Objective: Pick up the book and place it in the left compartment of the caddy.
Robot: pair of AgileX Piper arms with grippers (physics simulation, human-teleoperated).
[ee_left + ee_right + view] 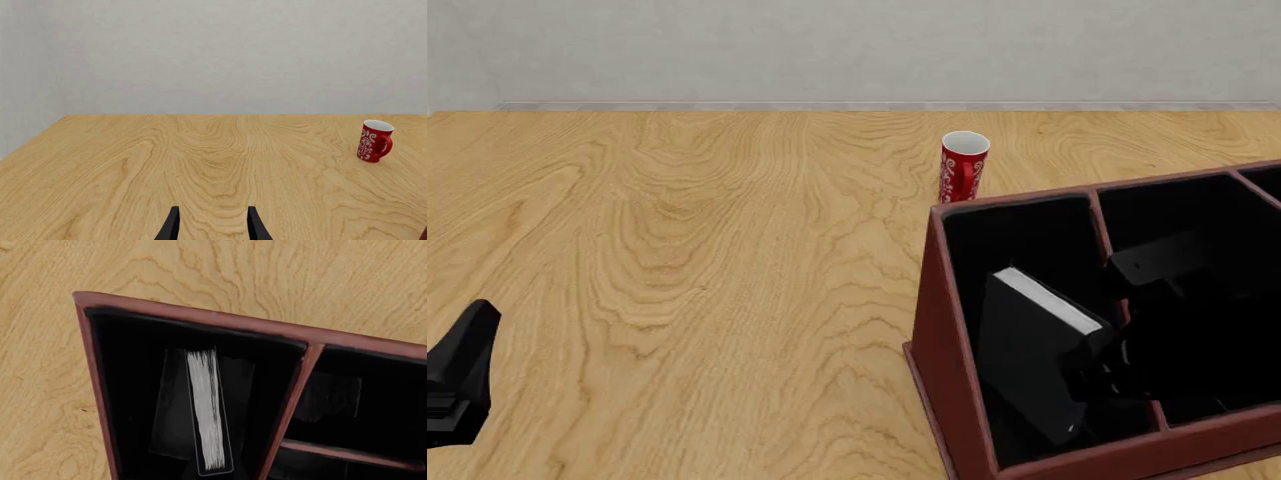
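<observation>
Left wrist view. Left gripper [213, 227]: two dark fingertips apart, nothing between them, above bare table [133, 165]. Cup [374, 140], red and white, stands well away from the caddy's contents; the caddy barely shows here, and the book does not.

Front view. Caddy [941, 330] on the table, the cup just beyond its far corner. Book [1044, 350] is inside the left compartment [1014, 240], tilted, pale page edge up, leaning between the outer wall and the divider [1101, 235]. Right gripper [1108, 365] is a dark shape low in the caddy, beside the book's divider-side cover; whether it is clamped on the book or parted cannot be told, black on black. Left gripper sits well clear of the caddy, near the table's near edge.

Right wrist view. Looks down into the left compartment: page edge runs along the bay's depth, covers visible as grey panels on both sides, nearer the divider than the outer wall. Fingers not made out.

Risks, as judgement:
- If the grip remains, lifting away would drag the book back out.
- The lean could let it slump further when released.
- Withdrawing close to the divider could knock the caddy.
</observation>
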